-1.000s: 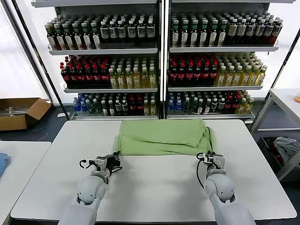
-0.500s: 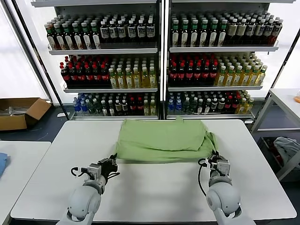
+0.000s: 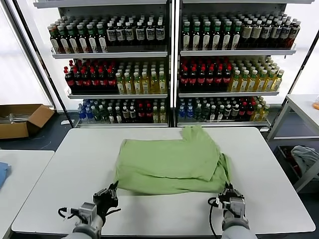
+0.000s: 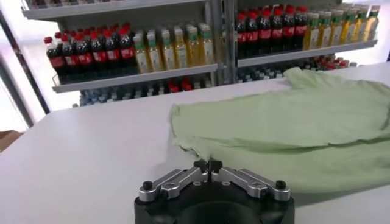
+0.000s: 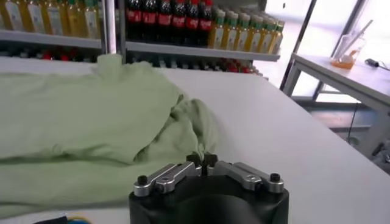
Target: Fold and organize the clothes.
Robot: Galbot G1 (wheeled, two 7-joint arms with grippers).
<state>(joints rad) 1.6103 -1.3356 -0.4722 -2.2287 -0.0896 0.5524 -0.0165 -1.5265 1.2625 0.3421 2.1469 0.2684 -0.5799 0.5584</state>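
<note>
One of the clothes, a light green T-shirt (image 3: 169, 162), lies folded over on the white table (image 3: 269, 159), with a sleeve sticking out toward the shelves. My left gripper (image 3: 112, 190) is shut on its near left corner, and the left wrist view shows the T-shirt (image 4: 286, 122) cloth running into the closed left gripper (image 4: 208, 165). My right gripper (image 3: 228, 190) is shut on the bunched near right corner. In the right wrist view a pinch of the T-shirt (image 5: 91, 115) sits between the closed right gripper (image 5: 202, 159) tips.
Shelves of bottles (image 3: 169, 64) stand behind the table. A cardboard box (image 3: 22, 119) lies on the floor at the left. A second table (image 3: 20, 174) at the left carries a blue cloth (image 3: 2, 174). A side table (image 3: 299, 107) stands at the right.
Both grippers have drawn back toward me along the table, dragging the T-shirt's near edge with them. The shirt now lies nearer and covers more of the table.
</note>
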